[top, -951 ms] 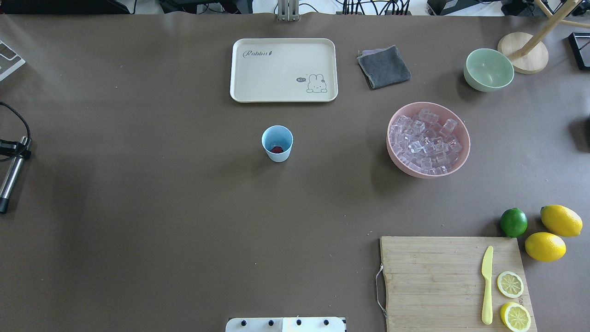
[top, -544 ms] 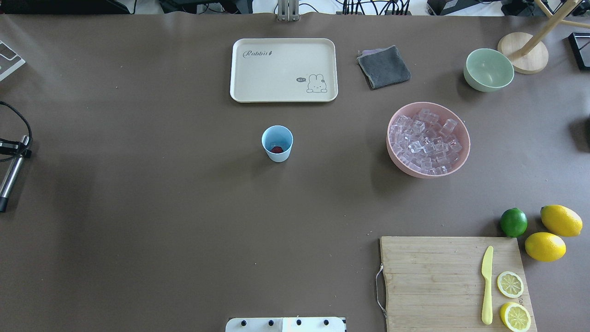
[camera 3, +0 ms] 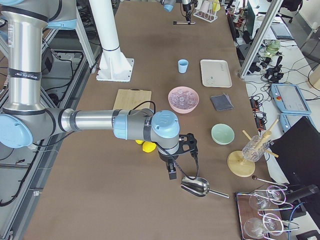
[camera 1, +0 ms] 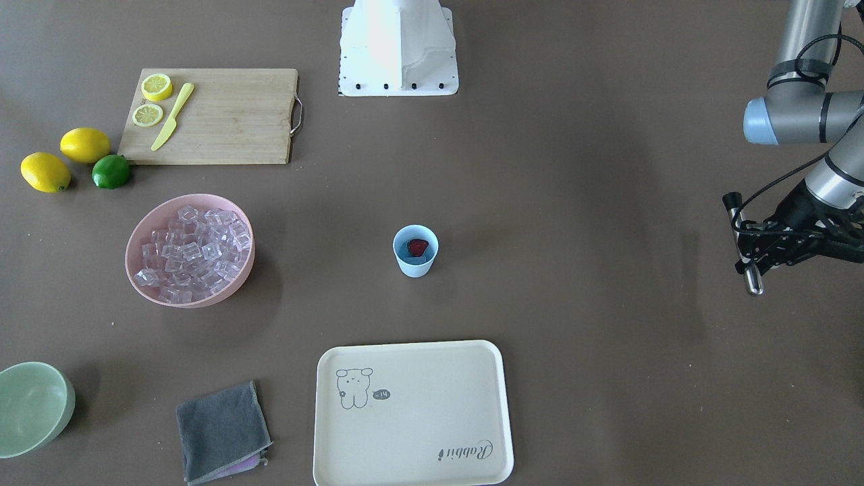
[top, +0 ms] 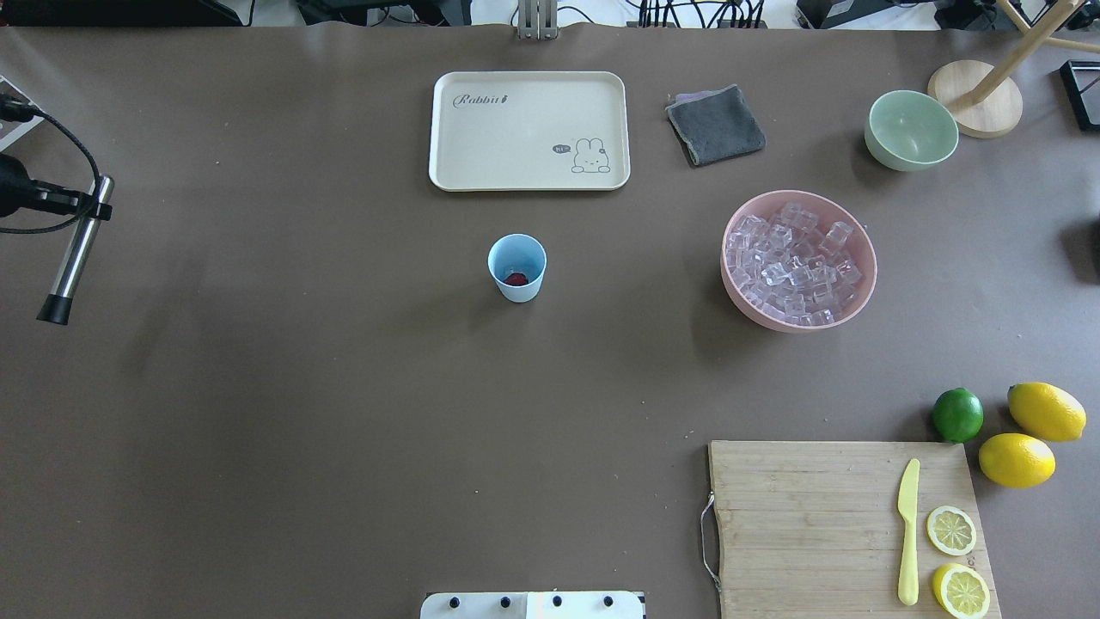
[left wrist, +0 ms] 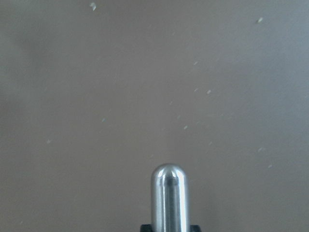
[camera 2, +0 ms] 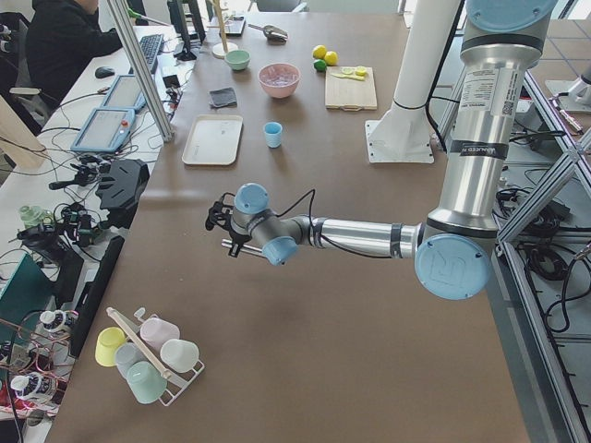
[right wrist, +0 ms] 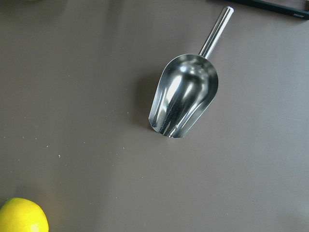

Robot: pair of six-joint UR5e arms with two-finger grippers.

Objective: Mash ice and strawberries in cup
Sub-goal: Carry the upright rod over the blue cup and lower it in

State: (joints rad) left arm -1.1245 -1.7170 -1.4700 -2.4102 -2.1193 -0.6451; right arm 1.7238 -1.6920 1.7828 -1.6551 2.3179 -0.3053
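Pinching a metal rod, my left hand sits at the overhead frame's left edge. The cup stands centre, strawberry inside; ice fills the pink bowl to its right. My right hand hangs near a scoop; it is open and empty.

Pale-blue cup with red strawberry; pink bowl of clear ice; cream tray printed with a rabbit; grey cloth; silver rod; brown surface.
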